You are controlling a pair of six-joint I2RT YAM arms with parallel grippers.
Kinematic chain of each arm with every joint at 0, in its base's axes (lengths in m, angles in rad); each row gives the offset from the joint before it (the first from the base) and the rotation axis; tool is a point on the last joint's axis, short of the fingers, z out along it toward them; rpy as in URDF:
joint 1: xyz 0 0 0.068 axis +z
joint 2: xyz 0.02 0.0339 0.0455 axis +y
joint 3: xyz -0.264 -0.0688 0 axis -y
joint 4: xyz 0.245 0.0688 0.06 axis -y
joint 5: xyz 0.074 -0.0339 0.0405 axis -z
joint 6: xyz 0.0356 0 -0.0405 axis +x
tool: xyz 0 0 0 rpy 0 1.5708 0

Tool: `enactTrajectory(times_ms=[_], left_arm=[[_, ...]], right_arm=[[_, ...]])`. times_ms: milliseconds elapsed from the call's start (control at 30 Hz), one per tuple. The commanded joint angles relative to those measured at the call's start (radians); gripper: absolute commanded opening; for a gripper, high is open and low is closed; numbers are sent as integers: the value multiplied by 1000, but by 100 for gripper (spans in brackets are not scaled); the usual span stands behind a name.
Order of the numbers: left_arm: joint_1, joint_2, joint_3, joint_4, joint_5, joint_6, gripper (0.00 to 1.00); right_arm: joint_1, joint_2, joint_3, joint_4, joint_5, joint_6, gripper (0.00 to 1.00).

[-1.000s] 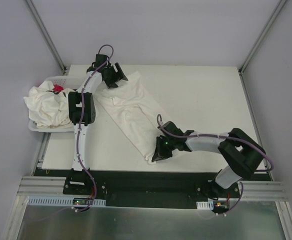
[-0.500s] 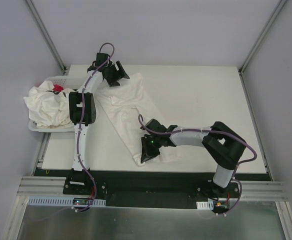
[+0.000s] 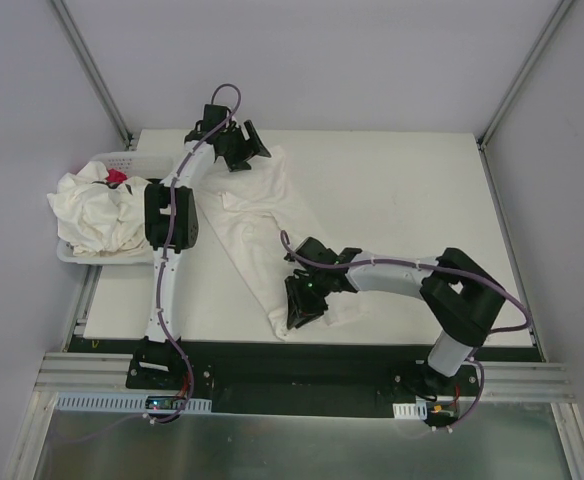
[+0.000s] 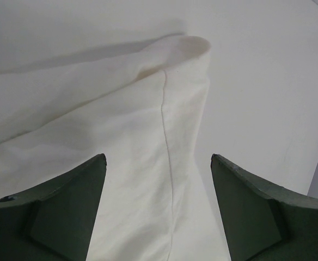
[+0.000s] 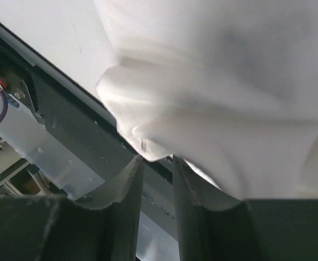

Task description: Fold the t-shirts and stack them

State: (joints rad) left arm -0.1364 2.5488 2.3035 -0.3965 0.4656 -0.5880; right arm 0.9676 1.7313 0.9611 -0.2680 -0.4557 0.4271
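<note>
One off-white t-shirt [image 3: 257,215] lies stretched diagonally on the table [image 3: 402,190], from the far left toward the near edge. My left gripper [image 3: 240,150] hovers over its far end, open wide, with the shirt's seamed edge [image 4: 164,130] below and between the fingers [image 4: 158,159]. My right gripper [image 3: 297,315] is at the shirt's bunched near end. In the right wrist view its jaws [image 5: 157,159] stand a narrow gap apart, and the folded cloth [image 5: 230,98] rests at the fingertips, not pinched. More t-shirts [image 3: 97,210] are heaped at the left.
A white perforated basket [image 3: 122,160] at the left table edge holds the heap and a small red packet [image 3: 115,177]. The black base rail [image 3: 272,355] runs just below the table's near edge, close under the right gripper. Grey walls enclose the table.
My right gripper has dragged the shirt's near end leftward along the near edge, and its jaws have parted from shut. The left gripper has shifted slightly right, still open.
</note>
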Motion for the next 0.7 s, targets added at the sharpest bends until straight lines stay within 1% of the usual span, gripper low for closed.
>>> enactTrajectory(times_ms=[0,67,133,167,267,300,367,400,433,467,500,533,567,600,633,667], left_arm=[[6,-22,14,19,11,4,77],[8,-33,8,19,10,7,77],[8,-51,-9,19,4,16,77],[8,-61,-18,19,1,20,77],[6,-116,-68,19,-21,40,77],[6,-131,-96,19,-27,59,77],[6,-194,-133,19,-57,89,77],[6,-217,-175,19,-68,100,77],[6,-266,-199,19,-94,109,78],[6,-289,-219,19,-103,122,78],[6,-336,-260,19,-113,143,78],[6,-360,-280,19,-137,154,79],[6,-381,-298,18,-145,175,79],[6,-422,-331,21,-156,181,79],[6,-441,-348,19,-162,188,79],[6,-461,-364,19,-177,198,79]], right_arm=[[2,-131,63,-148,72,-33,32],[-3,-197,76,-192,115,-40,37],[-35,-242,79,-195,141,-59,38],[-52,-272,77,-195,172,-66,39],[-163,-265,91,-157,186,-116,44],[-234,-248,102,-142,175,-129,45],[-302,-190,169,-111,152,-174,45],[-361,-115,204,-102,146,-186,45],[-389,-78,240,-93,129,-198,45],[-412,-40,322,-83,118,-212,46],[-450,50,364,-80,115,-221,46],[-466,92,408,-77,106,-231,46],[-481,144,515,-85,91,-240,47],[-507,187,566,-88,83,-246,47],[-521,285,634,-102,75,-254,47],[-532,333,751,-144,63,-258,47]])
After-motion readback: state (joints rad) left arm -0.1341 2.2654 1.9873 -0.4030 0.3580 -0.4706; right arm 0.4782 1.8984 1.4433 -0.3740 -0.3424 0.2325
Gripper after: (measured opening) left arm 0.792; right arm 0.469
